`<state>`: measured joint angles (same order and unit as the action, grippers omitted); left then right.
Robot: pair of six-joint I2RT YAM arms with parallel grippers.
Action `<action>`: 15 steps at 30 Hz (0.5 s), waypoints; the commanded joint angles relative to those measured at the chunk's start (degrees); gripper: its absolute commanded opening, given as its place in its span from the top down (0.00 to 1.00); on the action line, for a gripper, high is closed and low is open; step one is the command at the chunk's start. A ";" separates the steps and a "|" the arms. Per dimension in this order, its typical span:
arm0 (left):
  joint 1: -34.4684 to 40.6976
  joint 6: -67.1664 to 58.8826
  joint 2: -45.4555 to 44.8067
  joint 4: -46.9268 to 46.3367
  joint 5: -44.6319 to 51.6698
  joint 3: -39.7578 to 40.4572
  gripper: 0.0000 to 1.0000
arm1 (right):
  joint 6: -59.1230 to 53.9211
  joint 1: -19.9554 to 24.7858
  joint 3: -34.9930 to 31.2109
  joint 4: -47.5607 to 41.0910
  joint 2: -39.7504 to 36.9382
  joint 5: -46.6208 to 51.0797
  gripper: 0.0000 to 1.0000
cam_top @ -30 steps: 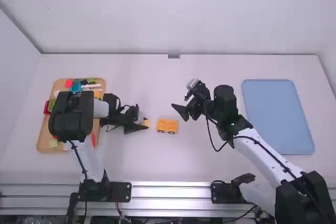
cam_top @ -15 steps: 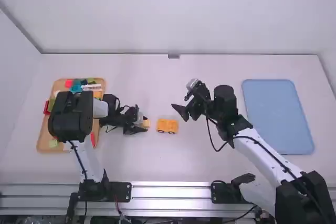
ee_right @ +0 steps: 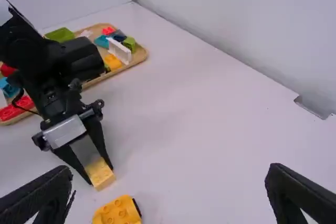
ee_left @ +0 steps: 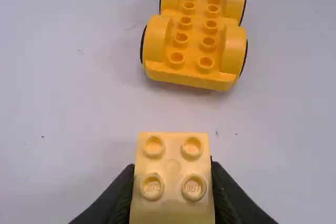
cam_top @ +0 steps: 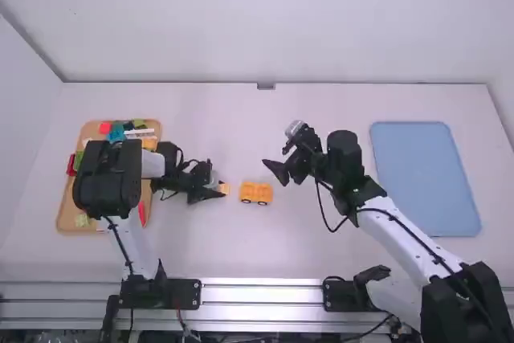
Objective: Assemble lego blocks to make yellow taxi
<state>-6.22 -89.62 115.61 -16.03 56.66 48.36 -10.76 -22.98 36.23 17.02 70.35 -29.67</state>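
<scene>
Taxi (cam_top: 256, 193), on the bench (cam_top: 257, 251), studs up. Left gripper (cam_top: 220, 189) left of the taxi, jaws closed on a block (cam_top: 225, 188) near it. Right gripper (cam_top: 282, 173) beyond and right of the taxi, jaws empty, wide apart.

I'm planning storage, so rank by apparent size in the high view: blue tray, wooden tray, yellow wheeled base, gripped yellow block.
1. Blue tray and wooden tray: too alike to rank, the wooden one partly covered
2. Yellow wheeled base
3. Gripped yellow block
</scene>
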 commanded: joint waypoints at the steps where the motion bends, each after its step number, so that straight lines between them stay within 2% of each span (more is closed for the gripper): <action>1: -0.52 0.11 -1.68 -3.56 -1.49 1.51 0.77 | -0.90 0.11 -0.37 -1.03 0.15 -0.52 0.02; 5: -0.52 -7.52 -5.31 -13.05 1.86 4.52 0.78 | -13.53 0.11 -0.37 -5.81 -0.04 -8.31 0.02; 10: 0.48 -19.93 -8.35 -22.99 8.81 6.51 0.73 | -17.25 -1.11 -1.86 -8.66 -2.23 -6.60 0.02; 13: 1.77 -22.25 -8.48 -24.55 11.15 6.47 0.72 | -18.45 -2.38 -6.47 -4.33 -2.19 -6.25 0.02; 15: 3.69 -22.01 -8.48 -24.68 11.37 6.23 0.73 | -16.68 -2.93 -12.22 5.03 -0.37 -6.93 0.02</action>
<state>-4.60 -107.26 107.55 -40.23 63.53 54.81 -26.83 -25.26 28.95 19.05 68.84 -35.66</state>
